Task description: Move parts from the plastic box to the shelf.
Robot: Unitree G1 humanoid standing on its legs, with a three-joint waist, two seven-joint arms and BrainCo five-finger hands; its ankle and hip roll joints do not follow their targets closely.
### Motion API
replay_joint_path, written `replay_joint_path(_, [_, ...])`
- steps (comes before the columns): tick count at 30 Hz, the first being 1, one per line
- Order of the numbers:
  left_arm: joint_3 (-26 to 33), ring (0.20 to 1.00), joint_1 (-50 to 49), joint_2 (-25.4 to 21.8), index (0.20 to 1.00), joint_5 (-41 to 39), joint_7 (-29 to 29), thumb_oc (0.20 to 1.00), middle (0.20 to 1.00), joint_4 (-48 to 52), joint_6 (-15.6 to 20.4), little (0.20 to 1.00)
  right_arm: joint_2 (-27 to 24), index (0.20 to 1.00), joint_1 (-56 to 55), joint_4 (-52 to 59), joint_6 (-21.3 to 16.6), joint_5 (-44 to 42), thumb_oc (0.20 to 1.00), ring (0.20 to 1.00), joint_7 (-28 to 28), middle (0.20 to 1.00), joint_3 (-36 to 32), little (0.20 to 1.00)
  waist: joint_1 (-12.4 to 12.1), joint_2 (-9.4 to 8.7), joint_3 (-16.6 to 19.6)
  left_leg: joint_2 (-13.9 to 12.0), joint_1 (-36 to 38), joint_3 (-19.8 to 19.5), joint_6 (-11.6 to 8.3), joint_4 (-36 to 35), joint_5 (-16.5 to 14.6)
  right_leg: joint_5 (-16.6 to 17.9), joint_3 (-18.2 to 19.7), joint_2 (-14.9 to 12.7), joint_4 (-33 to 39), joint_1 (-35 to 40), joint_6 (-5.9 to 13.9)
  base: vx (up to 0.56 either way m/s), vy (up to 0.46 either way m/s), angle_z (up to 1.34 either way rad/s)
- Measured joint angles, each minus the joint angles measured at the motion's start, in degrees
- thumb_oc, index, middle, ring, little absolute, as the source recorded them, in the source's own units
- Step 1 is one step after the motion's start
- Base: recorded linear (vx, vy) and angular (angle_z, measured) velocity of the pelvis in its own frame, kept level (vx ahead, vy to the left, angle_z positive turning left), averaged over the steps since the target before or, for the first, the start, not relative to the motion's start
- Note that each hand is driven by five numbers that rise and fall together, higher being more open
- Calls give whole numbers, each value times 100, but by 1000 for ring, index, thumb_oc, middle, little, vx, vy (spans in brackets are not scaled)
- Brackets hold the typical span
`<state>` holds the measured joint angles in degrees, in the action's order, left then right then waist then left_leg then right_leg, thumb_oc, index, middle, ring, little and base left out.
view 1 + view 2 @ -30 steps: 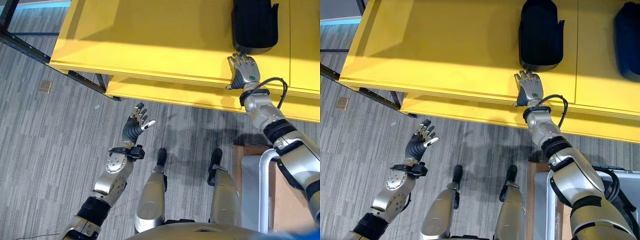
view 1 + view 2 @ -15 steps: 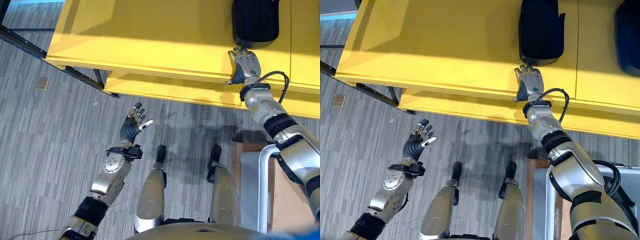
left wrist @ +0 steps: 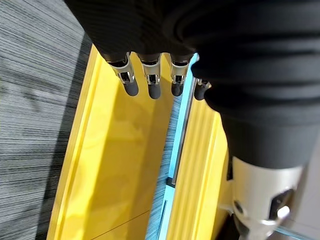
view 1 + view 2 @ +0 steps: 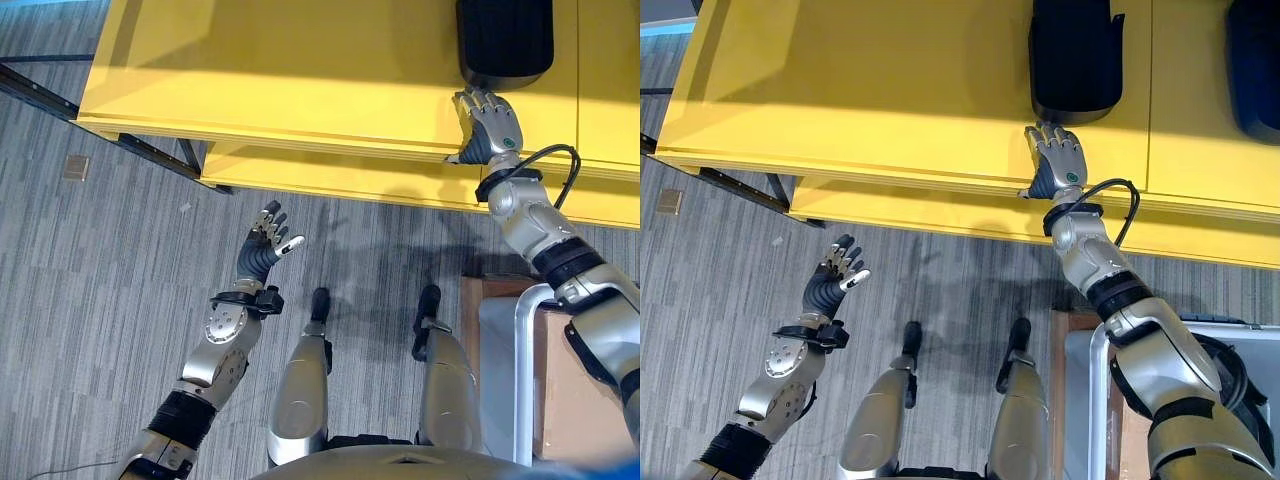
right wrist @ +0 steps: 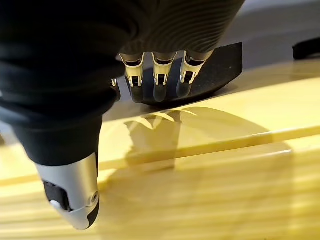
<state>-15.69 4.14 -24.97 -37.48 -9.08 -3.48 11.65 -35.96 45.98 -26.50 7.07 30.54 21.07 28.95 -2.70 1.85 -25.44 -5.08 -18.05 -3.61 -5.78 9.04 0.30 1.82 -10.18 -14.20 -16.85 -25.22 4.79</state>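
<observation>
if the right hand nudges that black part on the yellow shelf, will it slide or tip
The black part lies low and flat on the smooth yellow shelf, so it would probably slide, not tip. Its shape looks moulded, likely stiff. The right hand has straight fingers just short of it, suited to pushing.

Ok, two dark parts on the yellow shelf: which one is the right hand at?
The black part, with the right hand just in front of it, fingers straight. The other dark part lies farther right on the shelf.
</observation>
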Motion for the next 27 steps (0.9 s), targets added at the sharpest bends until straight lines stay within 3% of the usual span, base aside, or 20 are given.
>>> replay_joint_path(4, [107,1000,-1,-8,1000,13,-2,1000,1000,10,0,1000,-116,1000,-571,888,-177,-46,1000,1000,-115,1000,-317,1000,18,-32,-1,1,141,-11,31,0,-38,-17,-29,-6,31,182,12,7,6,3])
replay_joint_path(14, [303,1000,-417,15,1000,103,12,1000,1000,20,-41,1000,-181,1000,-1927,2909,-772,-954,1000,1000,-667,1000,-1115,1000,167,-377,159,-23,452,-13,44,-104,-70,36,-88,27,332,599,67,29,13,0])
replay_joint_path(21, [493,1000,-858,44,1000,106,105,1000,1000,21,-169,1000,-172,1000,-3165,4070,-1224,-2482,1000,1000,-1303,1000,-1540,1000,257,-677,823,0,798,23,62,-218,-180,223,-170,64,967,1202,147,78,70,-1])
replay_joint_path(25, [443,1000,-1070,100,1000,114,254,1000,1000,18,-250,1000,22,1000,-4159,4253,-1340,-3882,1000,1000,-1834,1000,-1559,1000,260,-753,1270,210,1097,168,202,67,-529,254,-84,-50,1178,1635,223,50,209,-11])
replay_joint_path(27, [451,1000,-1007,83,1000,135,276,1000,1000,23,-267,1000,121,1000,-4645,4316,-1338,-3930,1000,1000,-1857,1000,-1982,1000,311,-712,1426,423,913,237,367,706,-893,221,-34,-297,1190,1794,336,-14,379,0])
